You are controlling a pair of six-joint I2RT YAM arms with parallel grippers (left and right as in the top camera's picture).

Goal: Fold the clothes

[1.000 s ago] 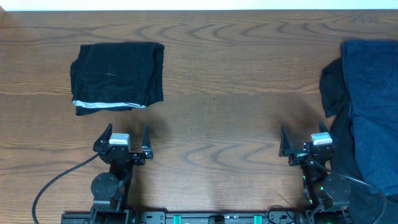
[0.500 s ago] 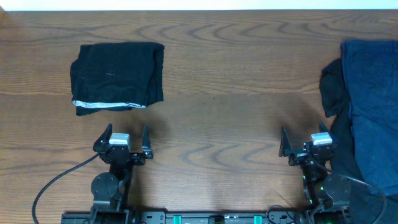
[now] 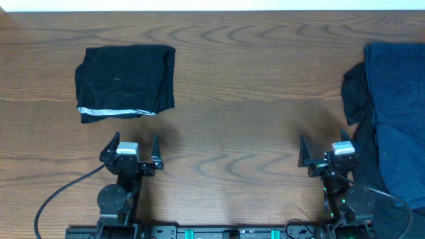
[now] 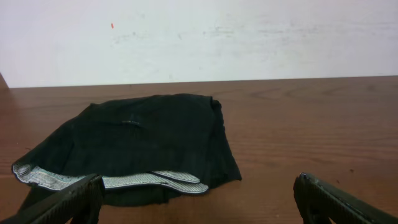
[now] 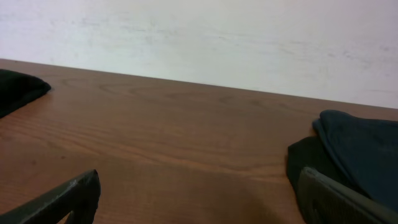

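Left pincer (image 3: 135, 141) and right pincer (image 3: 323, 143) both gape wide, empty.
Overhead: folded black garment (image 3: 125, 81) upper left on tabletop (image 3: 232, 133), navy-blue pile (image 3: 398, 99) at right edge. Left wrist: garment mid-frame. Right wrist: pile lower right.

— What carries the things here?
— A brown wooden table (image 3: 232, 133) with visible grain. It fills almost the whole overhead view.
— And what lies on it?
— In the upper left of the frame lies a folded black garment (image 3: 125, 79), flat, with a pale grey-white edge (image 3: 113, 112) along its lower side. At the right edge of the frame a navy-blue cloth (image 3: 398, 99) runs out of the picture. A black cloth (image 3: 355, 96) touches its left side and seems partly under it.
— Anything more?
— A black cable (image 3: 53, 194) curves in the lower left.
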